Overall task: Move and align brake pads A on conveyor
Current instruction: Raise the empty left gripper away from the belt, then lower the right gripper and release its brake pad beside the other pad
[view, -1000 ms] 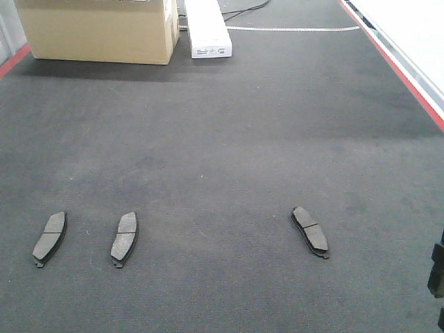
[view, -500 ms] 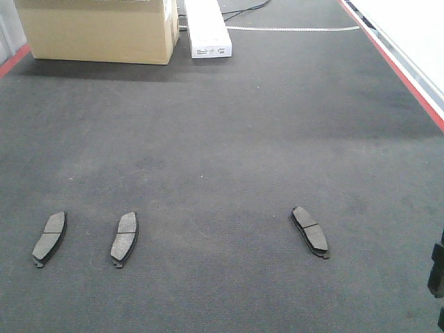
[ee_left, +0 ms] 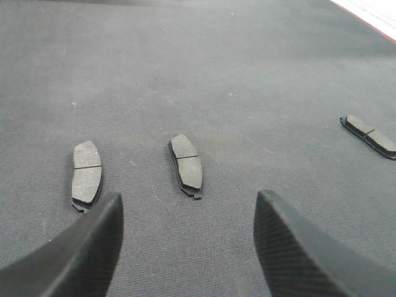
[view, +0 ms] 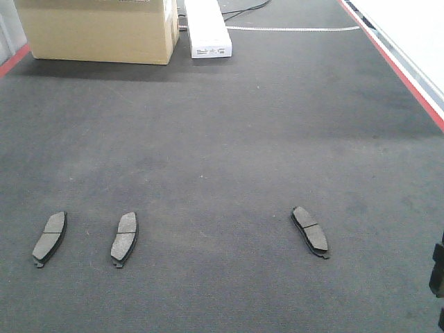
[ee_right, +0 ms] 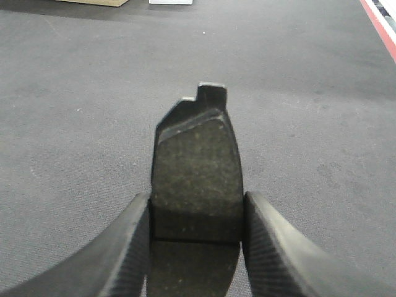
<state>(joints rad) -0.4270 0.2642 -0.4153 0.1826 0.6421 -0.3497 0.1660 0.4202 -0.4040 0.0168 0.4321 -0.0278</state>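
Three brake pads A lie flat on the dark conveyor [view: 229, 125]: two near each other at the left [view: 50, 238] [view: 125, 238] and one at the right [view: 310, 231], turned at a slant. My left gripper [ee_left: 189, 199] hovers open high up, well short of the second pad [ee_left: 186, 164], with the leftmost pad [ee_left: 86, 174] by its left finger and the slanted pad [ee_left: 370, 135] far right. My right gripper [ee_right: 197, 201] is shut on another brake pad [ee_right: 198, 161], held above the conveyor [ee_right: 74, 93]. Only a dark part of the right arm [view: 437, 272] shows at the front view's right edge.
A cardboard box [view: 97, 31] and a white box [view: 207, 31] stand at the far end of the conveyor. A red stripe [view: 397, 66] runs along its right edge, with another at the far left [view: 12, 61]. A pale strip [view: 291, 28] crosses the far end.
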